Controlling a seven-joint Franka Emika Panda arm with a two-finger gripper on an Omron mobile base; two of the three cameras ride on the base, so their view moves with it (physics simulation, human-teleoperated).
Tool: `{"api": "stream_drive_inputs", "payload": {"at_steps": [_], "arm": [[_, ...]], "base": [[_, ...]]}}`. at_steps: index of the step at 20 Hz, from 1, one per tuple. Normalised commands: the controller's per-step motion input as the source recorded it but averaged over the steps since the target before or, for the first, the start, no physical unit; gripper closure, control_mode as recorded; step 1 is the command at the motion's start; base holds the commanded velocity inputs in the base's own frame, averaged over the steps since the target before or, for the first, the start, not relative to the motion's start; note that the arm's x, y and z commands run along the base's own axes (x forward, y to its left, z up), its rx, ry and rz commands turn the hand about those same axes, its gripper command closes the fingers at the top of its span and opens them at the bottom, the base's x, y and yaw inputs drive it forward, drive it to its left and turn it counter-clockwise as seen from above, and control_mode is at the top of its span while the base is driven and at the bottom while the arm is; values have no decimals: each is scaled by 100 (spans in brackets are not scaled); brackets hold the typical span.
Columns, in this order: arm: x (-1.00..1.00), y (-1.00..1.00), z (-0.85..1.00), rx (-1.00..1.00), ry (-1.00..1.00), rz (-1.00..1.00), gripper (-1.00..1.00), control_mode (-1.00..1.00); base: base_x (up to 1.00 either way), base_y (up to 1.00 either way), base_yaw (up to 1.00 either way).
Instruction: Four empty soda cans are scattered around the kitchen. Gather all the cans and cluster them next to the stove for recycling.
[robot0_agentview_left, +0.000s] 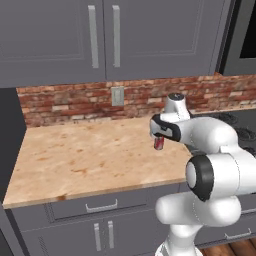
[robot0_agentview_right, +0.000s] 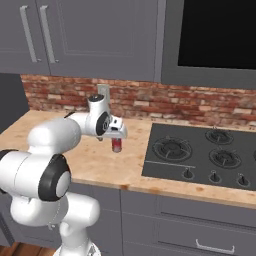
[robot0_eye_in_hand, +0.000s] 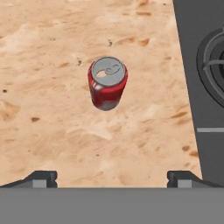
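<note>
We see one soda can (robot0_eye_in_hand: 107, 83), red with a silver-grey top and pull tab, standing upright on the speckled tan counter (robot0_agentview_left: 75, 160). It sits near the left edge of the black stove (robot0_agentview_right: 200, 155), apart from it, with bare counter between. The gripper (robot0_eye_in_hand: 112, 177) hangs above the can with its jaws spread wide and holding nothing. The can lies between the two fingertips' lines but seemingly below them, touching neither, though the height gap is hard to judge.
</note>
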Motion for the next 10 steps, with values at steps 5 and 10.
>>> {"api": "stream_drive_inputs", "payload": {"at_steps": [5,10], "arm": [[1,0,0,0,0,0,-100,-100],[20,0,-12,0,0,0,-100,-100]], "base": [[0,0,0],[0,0,0]]}}
